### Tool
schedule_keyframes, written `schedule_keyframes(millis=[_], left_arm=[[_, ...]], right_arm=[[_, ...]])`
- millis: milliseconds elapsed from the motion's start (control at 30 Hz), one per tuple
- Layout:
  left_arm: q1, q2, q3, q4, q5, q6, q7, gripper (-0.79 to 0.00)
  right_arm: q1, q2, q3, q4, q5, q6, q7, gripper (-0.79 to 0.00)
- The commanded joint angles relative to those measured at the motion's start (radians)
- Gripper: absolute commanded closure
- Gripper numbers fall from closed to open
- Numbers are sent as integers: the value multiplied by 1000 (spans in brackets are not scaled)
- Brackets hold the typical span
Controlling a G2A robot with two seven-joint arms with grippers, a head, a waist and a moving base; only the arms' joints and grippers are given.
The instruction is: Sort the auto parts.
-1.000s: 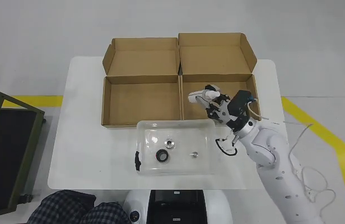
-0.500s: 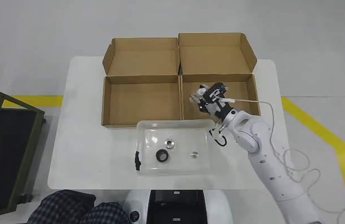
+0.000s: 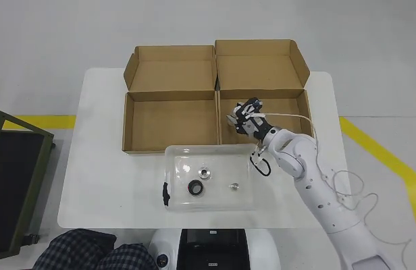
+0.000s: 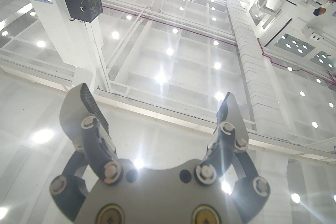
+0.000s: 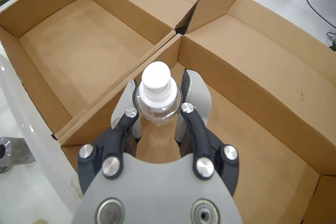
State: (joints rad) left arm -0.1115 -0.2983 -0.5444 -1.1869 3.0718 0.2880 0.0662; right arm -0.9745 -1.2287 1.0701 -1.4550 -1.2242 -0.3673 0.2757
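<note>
Wrist swung round, bottle held over a box.
Holds a clear, white-capped bottle [image 5: 158, 97] between the narrowed right fingers [image 5: 198, 96]. Has turned the wrist inward within the last second, keeping the bottle above the cardboard box [image 5: 262, 109] under the fingertips, close to the wall shared with the second box [image 5: 78, 46] beyond; looks lined up for release there. Shows the pinch plainly from the right wrist; adds, from the top, loose parts [image 3: 204, 173] waiting in the tray [image 3: 242, 201] behind the fingers. Points the left fingers [image 4: 68, 117], spread wide, at the ceiling.
</note>
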Motion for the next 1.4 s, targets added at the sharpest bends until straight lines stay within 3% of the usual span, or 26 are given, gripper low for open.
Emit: schedule_keyframes(millis=[0, 67, 100, 367, 667, 1133, 1367], left_arm=[[0, 0, 0, 0, 0, 0, 0, -785], [0, 0, 0, 0, 0, 0, 0, -785], [0, 0, 0, 0, 0, 0, 0, -785], [0, 0, 0, 0, 0, 0, 0, -785], [0, 0, 0, 0, 0, 0, 0, -785], [0, 0, 0, 0, 0, 0, 0, -785], [0, 0, 0, 0, 0, 0, 0, -785]], right_arm=[[3, -1, -3, 6, -1, -1, 2, -502], [8, -3, -6, 15, -3, 6, 5, -751], [9, -5, -9, 20, 0, 6, 5, -785], [10, -7, 0, 9, 3, 13, -9, -785], [-56, 17, 98, -156, -28, -29, 1, -785], [-246, 60, 216, -533, -69, -228, 119, -785], [-337, 79, 230, -646, -103, -343, 182, -785]])
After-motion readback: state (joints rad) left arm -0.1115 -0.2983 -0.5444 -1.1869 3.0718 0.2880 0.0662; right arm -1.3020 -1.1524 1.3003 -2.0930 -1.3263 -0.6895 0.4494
